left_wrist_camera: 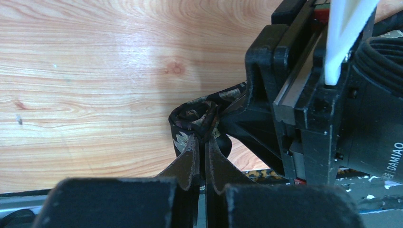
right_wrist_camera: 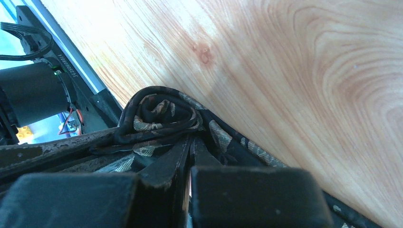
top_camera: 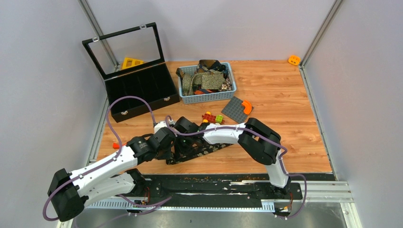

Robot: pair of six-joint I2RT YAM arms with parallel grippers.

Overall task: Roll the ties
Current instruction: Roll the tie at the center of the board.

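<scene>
A black tie with a pale leaf print [top_camera: 199, 151] lies stretched along the near part of the wooden table. Its left end is curled into a small roll [left_wrist_camera: 195, 118], also seen in the right wrist view [right_wrist_camera: 159, 111]. My left gripper [left_wrist_camera: 206, 137] is shut on the roll from one side. My right gripper [right_wrist_camera: 190, 138] is shut on the same roll from the other side, its black body filling the right of the left wrist view. Both grippers meet at the roll [top_camera: 175, 137]. More ties [top_camera: 205, 78] lie piled in a blue-grey basket [top_camera: 207, 98].
An open black compartment box [top_camera: 140, 88] with a glass lid stands at the back left. A grey studded plate [top_camera: 235, 109] with an orange piece and several toy bricks [top_camera: 212, 118] lie behind the arms. An orange brick [top_camera: 294, 60] sits at the far right corner.
</scene>
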